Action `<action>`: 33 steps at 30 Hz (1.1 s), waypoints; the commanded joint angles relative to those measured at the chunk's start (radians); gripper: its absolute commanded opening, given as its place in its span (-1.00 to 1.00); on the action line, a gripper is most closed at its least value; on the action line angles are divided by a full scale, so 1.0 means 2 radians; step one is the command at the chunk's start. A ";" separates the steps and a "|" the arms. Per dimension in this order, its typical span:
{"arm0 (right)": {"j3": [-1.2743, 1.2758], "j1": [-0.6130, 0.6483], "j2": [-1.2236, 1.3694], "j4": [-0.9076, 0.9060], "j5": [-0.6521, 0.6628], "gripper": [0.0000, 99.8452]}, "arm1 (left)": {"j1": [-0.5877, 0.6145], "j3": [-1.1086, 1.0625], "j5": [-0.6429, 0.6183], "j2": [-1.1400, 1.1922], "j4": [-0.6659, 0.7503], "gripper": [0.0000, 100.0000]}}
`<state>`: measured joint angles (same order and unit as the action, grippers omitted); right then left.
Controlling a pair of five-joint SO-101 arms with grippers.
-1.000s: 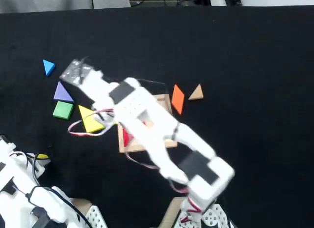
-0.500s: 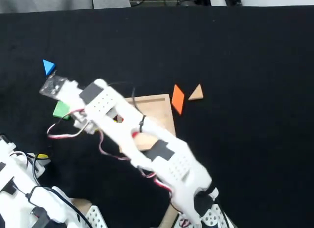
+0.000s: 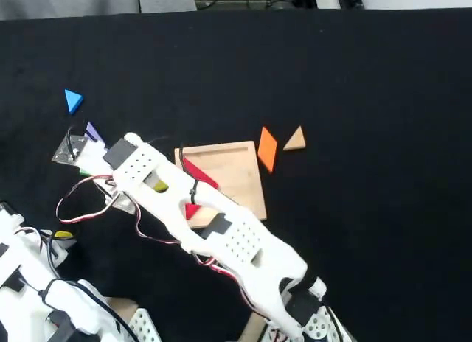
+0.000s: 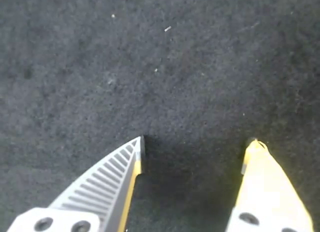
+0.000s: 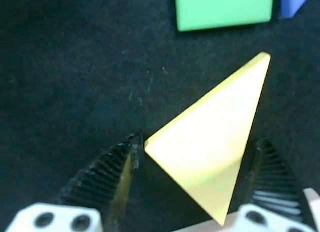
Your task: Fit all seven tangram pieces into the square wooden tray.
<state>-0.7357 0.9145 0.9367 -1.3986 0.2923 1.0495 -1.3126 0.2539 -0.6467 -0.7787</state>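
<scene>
Right tool [image 5: 197, 142] is held open astride the yellow triangle [image 5: 212, 139], triangle is laid flat on the worktop [image 3: 369, 77] left of the wooden tray [image 3: 240, 176], red piece [image 3: 198, 174] is seen inside the tray, left tool [image 4: 195, 144] is spread open over the worktop at near left

Right wrist view: green square [image 5: 225, 9] cut by top edge; purple triangle [image 5: 295, 2] clipped to scrap at upper right corner; lower tip of yellow triangle [image 5: 210, 142] behind finger of right tool [image 5: 198, 139], contact unclear.
High view: right arm [image 3: 221, 231] covers most of same three pieces at left centre, plus lower-left corner of wooden tray [image 3: 240, 172] and middle of red piece [image 3: 198, 172]. Left arm [image 3: 29, 283] cut by lower-left edges.
Left wrist view: left tool [image 4: 195, 144] finger bases cut by bottom edge.
</scene>
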 commanded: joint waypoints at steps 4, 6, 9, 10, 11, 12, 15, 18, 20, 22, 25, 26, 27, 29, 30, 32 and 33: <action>-0.063 -0.008 0.028 -0.011 0.004 -0.31 | -0.007 0.000 -0.001 -0.007 0.007 -0.36; -0.080 -0.008 0.036 -0.022 0.004 -0.31 | -0.007 0.000 -0.001 -0.007 0.007 -0.36; -0.102 -0.008 0.049 -0.036 0.004 -0.31 | -0.007 0.000 -0.001 -0.007 0.008 -0.36; -0.109 -0.008 0.054 -0.041 0.004 -0.31 | -0.007 0.000 -0.001 -0.007 0.008 -0.36; -0.117 -0.008 0.059 -0.046 0.004 -0.31 | -0.007 0.000 -0.001 -0.007 0.008 -0.36; -0.125 -0.008 0.063 -0.051 0.004 -0.31 | -0.007 0.000 -0.001 -0.007 0.008 -0.36; -0.150 -0.008 0.077 -0.067 0.004 -0.40 | -0.007 0.000 -0.001 -0.007 0.008 -0.36; -0.175 -0.008 0.090 -0.078 0.002 -0.59 | -0.007 0.000 -0.001 -0.007 0.008 -0.36; -0.191 -0.008 0.099 -0.086 0.002 -0.68 | -0.007 0.000 -0.001 -0.007 0.008 -0.36; -0.205 -0.008 0.108 -0.094 0.004 -0.73 | -0.007 0.000 -0.001 -0.007 0.008 -0.36; -0.231 -0.009 0.116 -0.109 0.002 -0.72 | -0.007 0.000 -0.001 -0.007 0.008 -0.36; -0.240 -0.013 0.116 -0.117 0.002 -0.73 | -0.007 0.000 -0.001 -0.007 0.008 -0.36; -0.254 -0.016 0.115 -0.129 0.001 -0.73 | -0.007 0.000 -0.001 -0.007 0.008 -0.36; -0.296 -0.025 0.107 -0.160 0.001 -0.73 | -0.007 0.000 -0.001 -0.007 0.008 -0.36; -0.320 -0.031 0.104 -0.176 0.001 -0.73 | -0.007 0.000 -0.001 -0.007 0.008 -0.36; -0.358 -0.047 0.096 -0.185 0.000 -0.73 | -0.007 0.000 -0.001 -0.007 0.008 -0.36; -0.366 -0.057 0.090 -0.185 0.000 -0.73 | -0.007 0.000 -0.001 -0.007 0.008 -0.36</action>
<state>-1.3510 0.8623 1.1761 -1.7269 0.2938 1.0495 -1.3126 0.2539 -0.6467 -0.7787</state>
